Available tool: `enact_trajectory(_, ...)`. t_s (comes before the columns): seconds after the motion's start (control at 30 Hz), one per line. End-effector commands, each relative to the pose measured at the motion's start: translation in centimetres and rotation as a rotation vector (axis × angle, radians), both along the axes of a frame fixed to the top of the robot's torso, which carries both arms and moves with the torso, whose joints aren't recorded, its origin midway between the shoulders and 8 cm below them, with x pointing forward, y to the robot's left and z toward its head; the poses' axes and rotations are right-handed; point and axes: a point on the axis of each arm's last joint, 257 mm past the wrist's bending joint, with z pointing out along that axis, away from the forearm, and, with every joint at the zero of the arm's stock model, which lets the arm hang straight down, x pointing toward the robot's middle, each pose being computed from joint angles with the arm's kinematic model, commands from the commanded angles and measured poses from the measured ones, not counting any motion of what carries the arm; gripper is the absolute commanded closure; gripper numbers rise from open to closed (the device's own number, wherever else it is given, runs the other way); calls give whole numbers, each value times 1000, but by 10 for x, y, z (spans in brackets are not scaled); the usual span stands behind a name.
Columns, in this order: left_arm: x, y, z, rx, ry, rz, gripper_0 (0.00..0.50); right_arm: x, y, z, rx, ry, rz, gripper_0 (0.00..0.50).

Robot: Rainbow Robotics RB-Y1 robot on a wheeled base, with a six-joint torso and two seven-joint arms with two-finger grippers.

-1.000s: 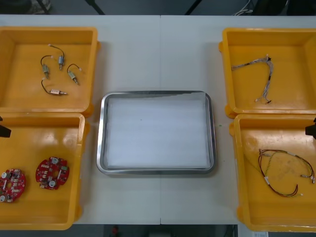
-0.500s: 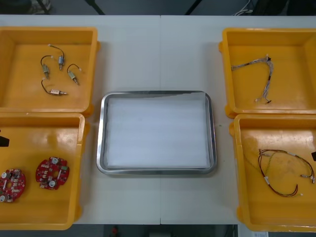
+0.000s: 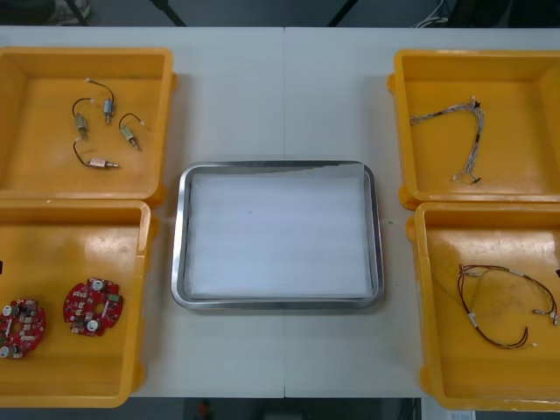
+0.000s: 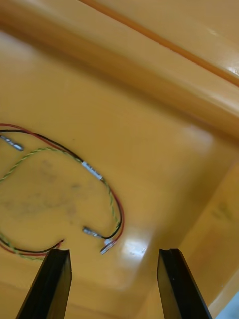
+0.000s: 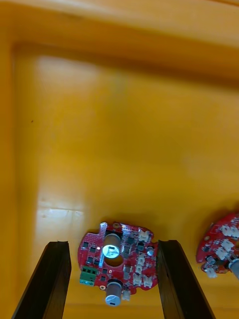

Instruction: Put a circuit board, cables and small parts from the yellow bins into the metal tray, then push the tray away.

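Left fingers (image 5: 47,279), spread, frame a circuit board (image 5: 118,261); right fingers (image 4: 50,284), spread, a cable (image 4: 92,169).

- No text, number or sign is legible.
- Print on the round red circuit boards (image 5: 118,261): too small to read.
- White sleeve (image 4: 92,169) on the red and yellow cable (image 4: 116,212): likewise.

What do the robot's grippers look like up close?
The left gripper and right gripper look alike: each has two plain black fingers, flat and slab-like, narrowing slightly toward squared tips. Their surfaces are matte and unmarked.
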Motion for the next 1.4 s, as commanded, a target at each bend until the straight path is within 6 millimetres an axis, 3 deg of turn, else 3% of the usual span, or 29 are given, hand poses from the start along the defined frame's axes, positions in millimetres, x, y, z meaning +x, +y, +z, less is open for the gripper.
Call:
enact_trajectory(0.03,-7,28,5,85,-8,-66,0,3,-14,-10,-51,11,42,0)
enact_trajectory(0.33,-13,27,-17,78,2,-76,0,13,-3,-33,-43,18,73,0)
enact_trajectory(0.6,-11,20,-37,69,-14,-90,0,15,-7,-47,-40,27,75,0)
enact_trajectory(1.03,-24,14,-62,69,0,-106,0,35,-10,-68,-54,-28,96,0)
enact_trajectory(1.4,-29,9,-79,77,-15,-130,0,31,-6,-92,-37,4,101,0)
